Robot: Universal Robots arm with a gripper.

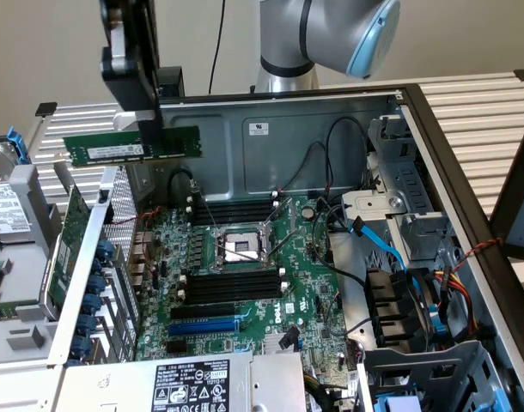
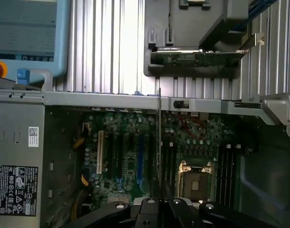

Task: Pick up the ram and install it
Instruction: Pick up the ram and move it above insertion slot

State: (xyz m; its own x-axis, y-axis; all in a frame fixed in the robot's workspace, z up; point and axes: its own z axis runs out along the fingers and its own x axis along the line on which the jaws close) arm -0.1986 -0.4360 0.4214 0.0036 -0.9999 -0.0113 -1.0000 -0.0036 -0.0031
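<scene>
Slatted table [image 1: 468, 94] bears an open case [image 1: 331, 129]. Above its motherboard [image 1: 313, 275], the gripper [image 1: 149, 137] clamps the ram [image 1: 99, 148] mid-length, held aloft. It looks light, stiff and fragile, best pinched on its edges.

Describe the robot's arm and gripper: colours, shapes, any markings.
The arm is smooth silver-grey metal, built of fat rounded tubes, with a light blue cap on one joint. The gripper is matte black: a boxy body narrowing to slim flat fingers. In the wrist view its black linkages carry pale round pins. No markings are legible.
</scene>
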